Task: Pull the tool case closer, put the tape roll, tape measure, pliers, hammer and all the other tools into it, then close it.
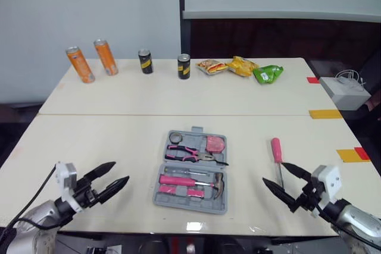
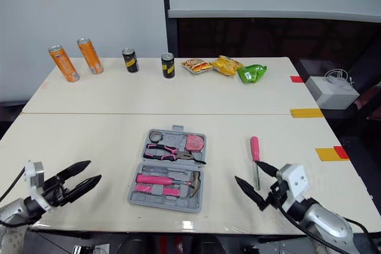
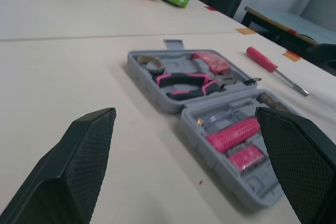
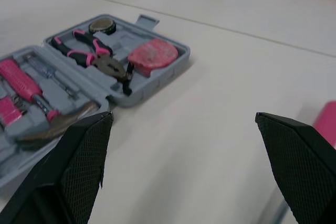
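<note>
The grey tool case point(image 1: 162, 193) lies open near the front of the table, between my two grippers. Its far half holds the tape roll point(image 1: 175, 137), the pink-handled pliers point(image 1: 191, 154) and the pink tape measure point(image 1: 215, 143). Its near half holds the hammer point(image 1: 193, 181) and other pink tools. A pink-handled screwdriver point(image 1: 277, 156) lies on the table right of the case. My left gripper point(image 1: 109, 184) is open, left of the case. My right gripper point(image 1: 285, 182) is open, by the screwdriver's tip.
Along the far table edge stand two orange cans point(image 1: 80, 64), two dark cans point(image 1: 145, 61) and three snack packets point(image 1: 240, 66). A white box point(image 1: 346, 92) sits off the table at the right. Coloured tape marks point(image 1: 324, 113) line the right edge.
</note>
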{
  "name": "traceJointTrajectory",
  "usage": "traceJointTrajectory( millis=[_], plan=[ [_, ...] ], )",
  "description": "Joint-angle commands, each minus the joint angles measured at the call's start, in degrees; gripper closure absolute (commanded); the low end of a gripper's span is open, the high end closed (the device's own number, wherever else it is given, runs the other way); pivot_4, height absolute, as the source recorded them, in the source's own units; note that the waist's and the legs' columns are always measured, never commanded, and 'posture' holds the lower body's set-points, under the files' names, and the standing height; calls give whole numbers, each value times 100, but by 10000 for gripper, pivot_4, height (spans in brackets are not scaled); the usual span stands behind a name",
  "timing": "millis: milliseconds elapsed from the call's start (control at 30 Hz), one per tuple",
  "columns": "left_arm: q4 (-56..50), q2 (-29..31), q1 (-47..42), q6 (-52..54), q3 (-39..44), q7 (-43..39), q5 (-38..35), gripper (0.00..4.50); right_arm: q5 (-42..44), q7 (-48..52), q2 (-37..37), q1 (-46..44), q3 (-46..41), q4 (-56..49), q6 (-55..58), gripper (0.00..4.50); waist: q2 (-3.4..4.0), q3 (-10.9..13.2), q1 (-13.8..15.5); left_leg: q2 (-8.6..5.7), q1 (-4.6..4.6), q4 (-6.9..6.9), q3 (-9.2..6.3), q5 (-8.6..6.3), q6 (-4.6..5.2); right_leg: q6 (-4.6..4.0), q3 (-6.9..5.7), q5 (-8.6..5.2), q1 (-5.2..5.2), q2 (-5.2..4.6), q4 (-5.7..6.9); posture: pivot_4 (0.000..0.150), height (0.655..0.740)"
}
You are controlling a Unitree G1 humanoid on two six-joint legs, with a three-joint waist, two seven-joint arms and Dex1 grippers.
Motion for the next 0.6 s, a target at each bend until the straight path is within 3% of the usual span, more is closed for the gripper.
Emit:
traceJointTrajectory(
  millis=[33, 600],
  plan=[
    [-325, 58, -268, 203, -95, 121, -157, 0, 128, -172, -4, -331, 22, -85, 187, 130, 3, -1, -2, 0, 0, 0, 1, 0, 0, 0, 0, 0, 0, 0, 1, 1500, 7400],
    [-575, 118, -823, 463, -512, -1, -195, 0, 167, 7, -90, -1350, 268, 265, 400, 130, 6, 0, -10, -1, -21, 17, 0, 2, 2, 1, 2, 2, -19, -2, 28, 1500, 7400]
  ],
)
